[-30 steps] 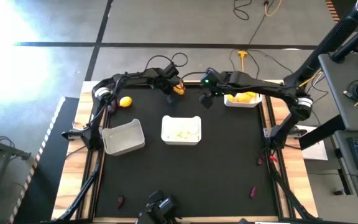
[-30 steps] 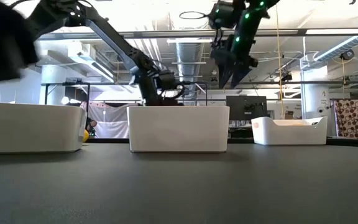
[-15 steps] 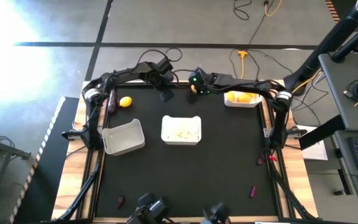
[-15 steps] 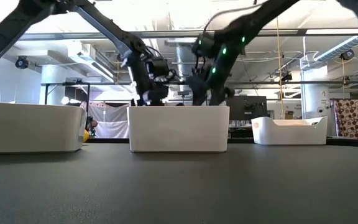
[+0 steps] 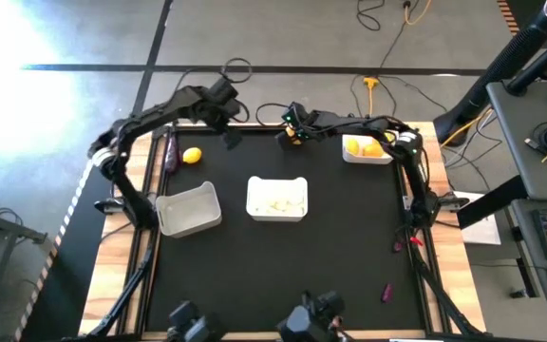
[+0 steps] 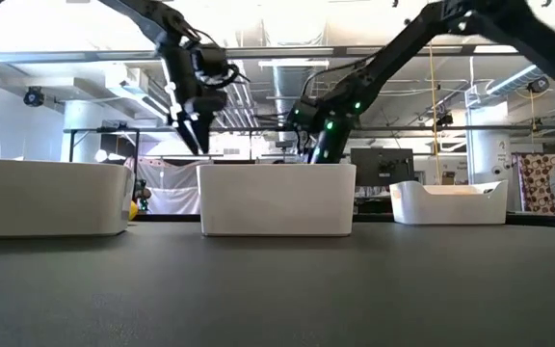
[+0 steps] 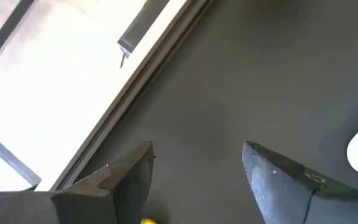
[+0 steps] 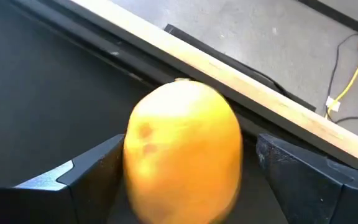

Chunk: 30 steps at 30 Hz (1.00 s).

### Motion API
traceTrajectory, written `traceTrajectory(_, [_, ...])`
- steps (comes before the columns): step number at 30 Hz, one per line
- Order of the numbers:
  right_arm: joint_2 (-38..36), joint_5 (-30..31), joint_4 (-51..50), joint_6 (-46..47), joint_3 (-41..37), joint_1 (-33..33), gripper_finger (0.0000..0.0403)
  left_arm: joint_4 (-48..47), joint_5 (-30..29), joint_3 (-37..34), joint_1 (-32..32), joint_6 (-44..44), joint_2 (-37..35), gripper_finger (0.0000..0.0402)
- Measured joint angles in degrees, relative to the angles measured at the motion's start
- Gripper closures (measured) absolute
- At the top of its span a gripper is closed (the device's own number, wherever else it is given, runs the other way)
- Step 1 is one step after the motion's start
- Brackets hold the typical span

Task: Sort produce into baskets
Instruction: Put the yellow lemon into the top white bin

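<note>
An orange citrus [image 5: 296, 141] lies on the black mat by the table's far edge. My right gripper [image 5: 292, 137] is open, and its two fingers stand on either side of the orange citrus [image 8: 184, 152]. My left gripper [image 5: 230, 140] hangs open and empty above the mat, left of the citrus; in its own view the left gripper [image 7: 197, 168] has only mat between its fingers. A yellow lemon [image 5: 192, 156] and a dark eggplant [image 5: 170, 152] lie at the far left. Three white baskets stand at the left [image 5: 188, 210], in the middle [image 5: 276, 199] and at the far right [image 5: 370, 152]. My right gripper comes at the orange citrus slanting down from the table's right side. A gap shows between the fruit and one finger [image 8: 303, 177]. The other finger [image 8: 95, 174] meets the fruit's outline, and I cannot tell whether it touches. The citrus rests on the mat.
The far-right basket holds yellow and orange fruit [image 5: 368, 147]. Small purple pieces lie near the front left [image 5: 185, 307], the front right [image 5: 386, 293] and the right edge [image 5: 399, 244]. The wooden table rim [image 8: 272, 99] runs just behind the citrus.
My left gripper has risen and gone toward the table's left edge, away from the orange citrus. My right gripper has swung from beside the far-right basket toward the left along the far edge, sunk down and come around the citrus.
</note>
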Motion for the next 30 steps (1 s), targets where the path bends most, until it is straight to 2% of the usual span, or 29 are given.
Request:
traceTrajectory(6, [5.2,-0.1,-0.1,2.5,5.8,-0.3,0.0078,-1.3,-0.1,-7.0,4.5,0.0,-7.2,0.0171])
traceTrajectory(12, [7.4,-0.6,-2.1,2.4,10.4,-0.4,0.0147,-2.6,0.3,-14.2,8.6,-0.3,-11.9,0.0171])
traceTrajectory(16, [7.6,-1.0,-5.3,1.2,12.2,-0.4,0.0185,-5.0,0.5,-16.9,8.8,0.0,-12.8,0.0171])
traceTrajectory(22, [6.9,-1.9,-13.2,-0.7,12.1,-0.4,0.0182,-5.2,0.5,-20.0,8.8,0.3,-12.8,0.0171])
traceTrajectory(30, [6.6,-3.5,-24.4,-0.8,12.3,0.0,0.0187,-5.9,0.5,-20.1,8.9,3.2,-12.8,0.0171])
